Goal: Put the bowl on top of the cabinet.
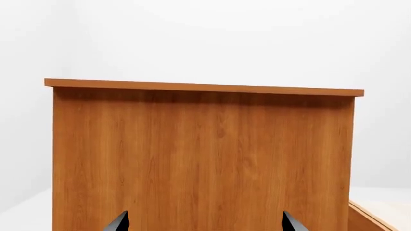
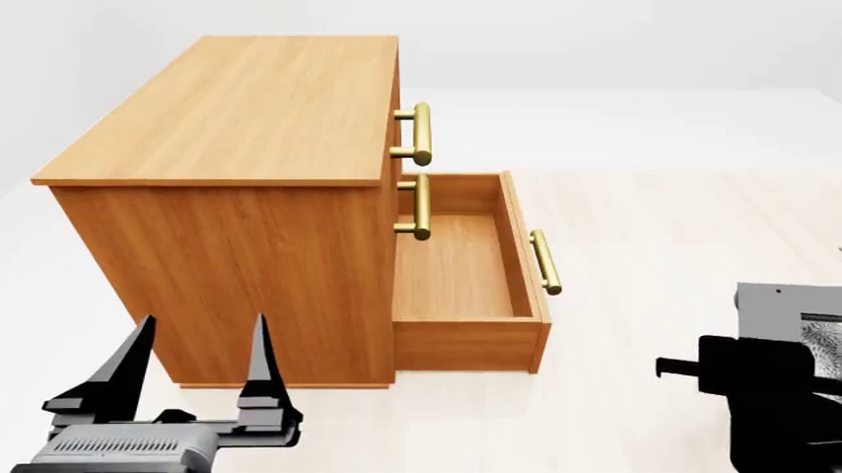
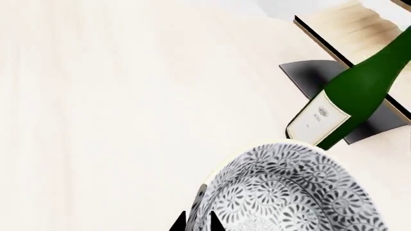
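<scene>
The bowl (image 3: 289, 195), white with a dense dark leaf pattern, fills the near part of the right wrist view. My right gripper (image 3: 196, 222) is shut on its rim, one fingertip inside and one outside. A sliver of the bowl's pattern (image 2: 823, 340) shows at the head view's right edge, above the right arm (image 2: 770, 379). The cabinet (image 2: 231, 108), orange-brown with brass handles, stands left of centre, and its flat top is bare. My left gripper (image 2: 195, 367) is open in front of the cabinet's side panel (image 1: 202, 154) with nothing between its fingers (image 1: 119, 222).
The cabinet's bottom drawer (image 2: 455, 266) is pulled out to the right and has nothing in it. A green wine bottle (image 3: 356, 91) stands in front of a pale wooden rack (image 3: 359, 21) with a black base (image 3: 311, 74) beyond the bowl. The floor is pale.
</scene>
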Available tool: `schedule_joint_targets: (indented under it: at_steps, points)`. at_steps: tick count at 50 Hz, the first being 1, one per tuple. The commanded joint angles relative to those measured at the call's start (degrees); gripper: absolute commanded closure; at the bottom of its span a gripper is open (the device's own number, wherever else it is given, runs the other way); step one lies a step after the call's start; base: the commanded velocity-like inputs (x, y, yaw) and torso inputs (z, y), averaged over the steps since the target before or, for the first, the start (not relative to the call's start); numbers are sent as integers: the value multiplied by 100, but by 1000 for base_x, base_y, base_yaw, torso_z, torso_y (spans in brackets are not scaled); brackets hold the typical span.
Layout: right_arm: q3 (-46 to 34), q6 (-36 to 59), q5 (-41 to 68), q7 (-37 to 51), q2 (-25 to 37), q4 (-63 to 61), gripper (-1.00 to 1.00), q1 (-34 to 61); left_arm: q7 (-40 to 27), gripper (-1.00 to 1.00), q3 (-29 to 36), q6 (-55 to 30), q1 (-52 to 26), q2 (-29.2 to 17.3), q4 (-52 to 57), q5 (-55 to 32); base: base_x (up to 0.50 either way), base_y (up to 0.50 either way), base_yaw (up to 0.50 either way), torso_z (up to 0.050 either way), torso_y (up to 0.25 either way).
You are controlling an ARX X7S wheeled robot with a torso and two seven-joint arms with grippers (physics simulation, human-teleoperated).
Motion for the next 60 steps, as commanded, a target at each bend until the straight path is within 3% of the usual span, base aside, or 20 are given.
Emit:
schedule_joint_targets:
  at_steps: [1, 19, 40, 60]
  points:
    - [-241, 680, 44, 130, 59, -422, 100, 758, -12, -100, 0, 19, 3, -17, 2, -18, 0, 0, 0, 0, 0]
    - [-1006, 1451, 157, 86, -102, -371, 100, 2354, -47, -100, 24, 55, 85, -47, 62, -2, 0, 0, 0, 0, 0]
    - [-2733, 1320, -167, -487, -783, 1477, 100, 4764, -61, -100, 51, -1, -26, -75, 6, -46, 0, 0, 0, 0, 0]
    - [-3179, 767, -221, -1137, -1597, 3111, 100, 6147, -92, -100, 80, 39, 33, -103, 52, -29, 0, 0, 0, 0, 0]
